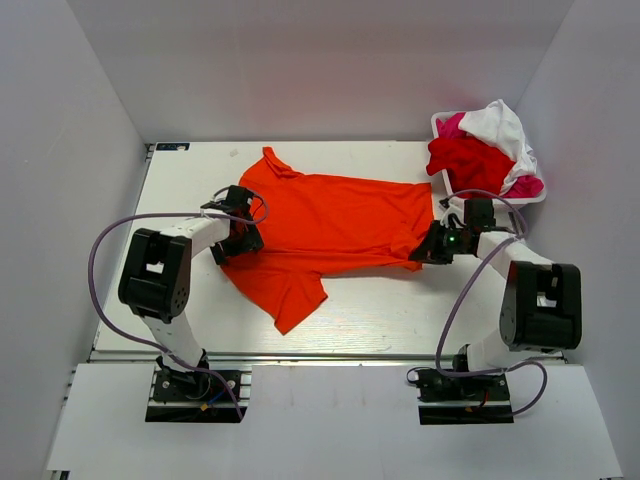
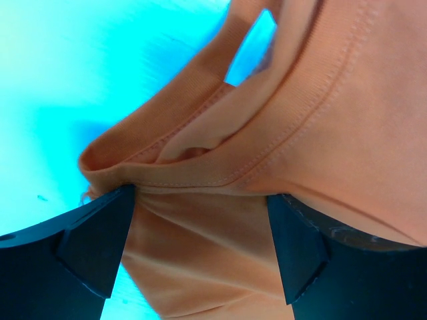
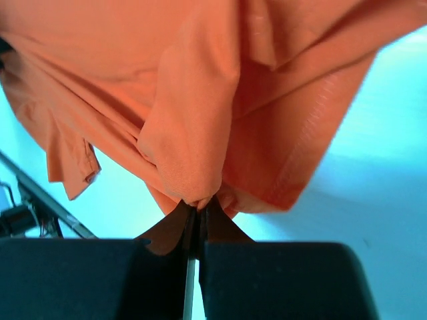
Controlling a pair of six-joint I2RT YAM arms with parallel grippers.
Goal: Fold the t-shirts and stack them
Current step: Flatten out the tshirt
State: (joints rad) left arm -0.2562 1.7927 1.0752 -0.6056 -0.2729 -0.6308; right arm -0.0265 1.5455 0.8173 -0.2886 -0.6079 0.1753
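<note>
An orange t-shirt (image 1: 330,225) lies spread across the middle of the table, collar to the left and hem to the right. My left gripper (image 1: 238,240) stands open at the shirt's left edge, its fingers (image 2: 100,243) wide apart with a fold of orange cloth (image 2: 207,233) between them near the collar seam. At the right hem my right gripper (image 1: 428,248) is shut on a bunched bit of the orange cloth (image 3: 193,160), its fingertips (image 3: 175,230) pressed together. Red, pink and white t-shirts (image 1: 470,160) are heaped at the back right.
The heap of shirts fills a white basket (image 1: 440,122) at the table's back right corner. Grey walls close in the left, back and right sides. One orange sleeve (image 1: 295,300) points toward the table's front edge (image 1: 330,352).
</note>
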